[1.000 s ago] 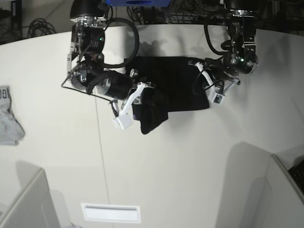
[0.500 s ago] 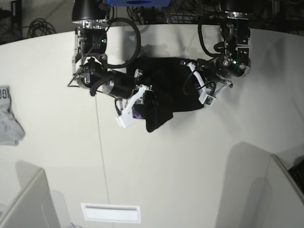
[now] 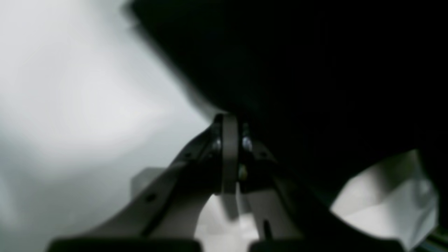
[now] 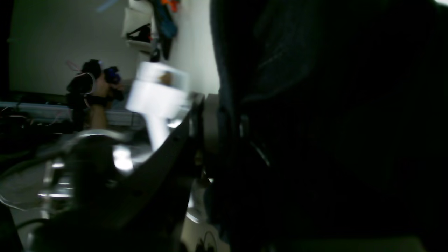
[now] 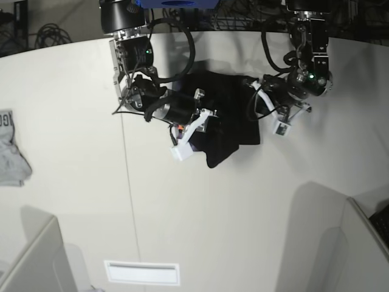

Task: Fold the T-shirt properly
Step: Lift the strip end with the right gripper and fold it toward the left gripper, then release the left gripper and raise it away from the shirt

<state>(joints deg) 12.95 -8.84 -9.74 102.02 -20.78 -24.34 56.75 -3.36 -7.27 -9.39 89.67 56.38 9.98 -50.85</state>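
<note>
Right tool (image 5: 193, 131) amid T-shirt (image 5: 228, 103) folds

1. We see the T-shirt (image 5: 222, 112) as a bunched black mass of cloth at the far middle of the white worktop (image 5: 200, 213), with no print facing us.
2. Its upper part spreads roughly flat across the worktop, edges uneven.
3. A lower fold on its near side hangs down to a blunt point, lifted off the worktop.
4. In both wrist views the cloth (image 3: 315, 70) fills about half the frame as dark, blurred fabric, pinched between the jaws.
5. It sits well apart from the worktop's near edge.
</note>
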